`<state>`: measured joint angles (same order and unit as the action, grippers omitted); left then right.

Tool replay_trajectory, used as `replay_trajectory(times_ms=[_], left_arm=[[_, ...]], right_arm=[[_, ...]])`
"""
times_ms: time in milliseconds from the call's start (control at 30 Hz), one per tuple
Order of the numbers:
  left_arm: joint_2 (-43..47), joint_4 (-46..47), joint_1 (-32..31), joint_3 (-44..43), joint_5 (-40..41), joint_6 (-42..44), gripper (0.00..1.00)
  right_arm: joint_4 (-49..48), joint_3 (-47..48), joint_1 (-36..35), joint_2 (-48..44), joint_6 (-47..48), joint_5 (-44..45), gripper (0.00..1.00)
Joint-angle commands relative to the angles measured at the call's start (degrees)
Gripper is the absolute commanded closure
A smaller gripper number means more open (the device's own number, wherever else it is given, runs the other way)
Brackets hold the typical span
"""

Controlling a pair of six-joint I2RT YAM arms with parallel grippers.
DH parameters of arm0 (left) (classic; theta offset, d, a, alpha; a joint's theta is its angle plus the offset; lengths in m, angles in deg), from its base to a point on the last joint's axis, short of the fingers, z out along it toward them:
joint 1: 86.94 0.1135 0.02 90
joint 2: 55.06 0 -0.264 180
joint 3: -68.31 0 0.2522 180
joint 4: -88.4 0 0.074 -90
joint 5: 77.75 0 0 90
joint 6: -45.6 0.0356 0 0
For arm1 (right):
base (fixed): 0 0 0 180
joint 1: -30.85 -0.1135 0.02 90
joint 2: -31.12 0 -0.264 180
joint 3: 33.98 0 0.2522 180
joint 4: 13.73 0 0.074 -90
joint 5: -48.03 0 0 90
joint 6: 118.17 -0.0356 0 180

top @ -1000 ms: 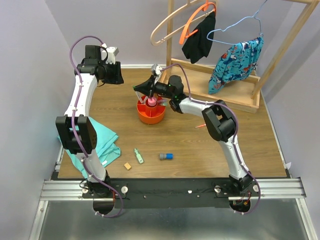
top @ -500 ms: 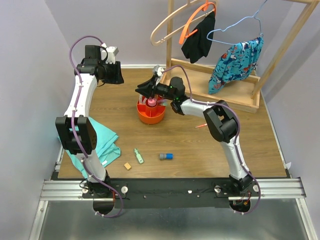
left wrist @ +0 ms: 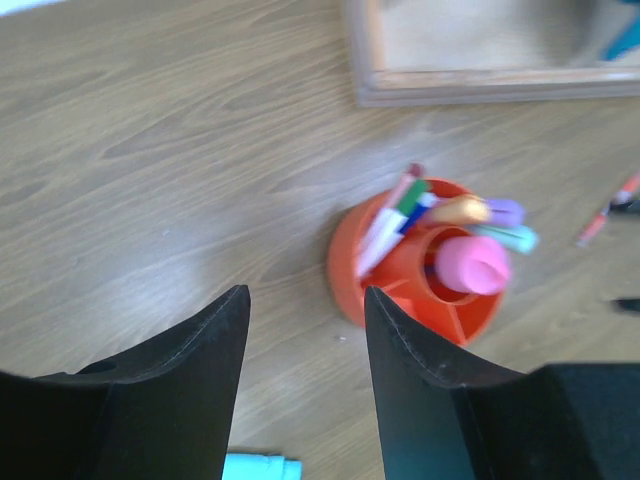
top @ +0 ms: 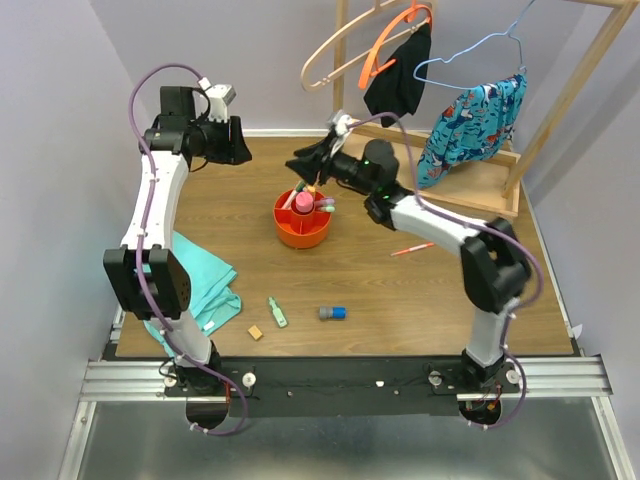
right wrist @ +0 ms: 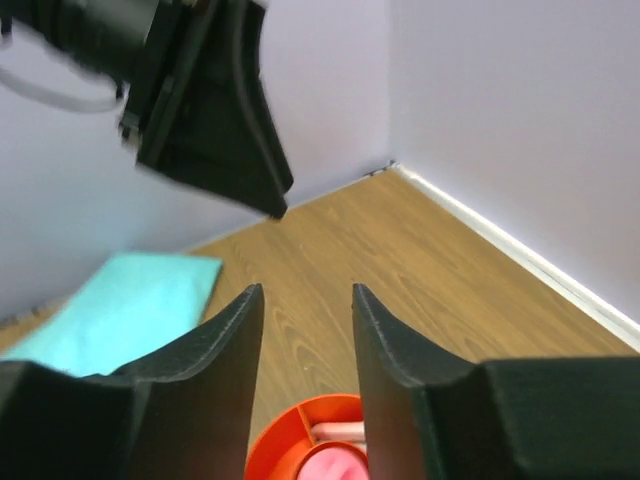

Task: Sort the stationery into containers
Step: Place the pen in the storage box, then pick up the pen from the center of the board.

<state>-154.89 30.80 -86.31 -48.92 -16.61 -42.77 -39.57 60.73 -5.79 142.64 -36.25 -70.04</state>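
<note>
From above, we see the orange organiser (top: 302, 228) on the table (top: 450, 290), nearer the far edge. Its markers (top: 322, 204) lean right, and the right gripper (top: 303, 168) above appears just beyond its far rim. A green highlighter (top: 276, 312) lies pointing near-to-far by the near edge, beside a tan cube (top: 256, 332). The left gripper (top: 236, 143) hangs over the far-left corner.

In the left wrist view, the jaws stand apart and empty, and the organiser's contents are blurred.

In the right wrist view, the jaws are parted and empty, and the organiser is cut off at the bottom.
</note>
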Motion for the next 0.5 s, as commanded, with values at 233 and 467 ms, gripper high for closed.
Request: replay_trajectory(times_ms=[233, 467], left_arm=[[8.0, 2.2, -29.5, -2.2, -11.1, 13.1, 0.34], [-7.9, 1.2, -47.7, -13.6, 7.0, 13.8, 0.32]], right_arm=[[51.6, -13.1, 18.3, -30.2, -13.2, 23.9, 0.46], [61.7, -22.2, 32.9, -44.2, -9.7, 25.2, 0.45]])
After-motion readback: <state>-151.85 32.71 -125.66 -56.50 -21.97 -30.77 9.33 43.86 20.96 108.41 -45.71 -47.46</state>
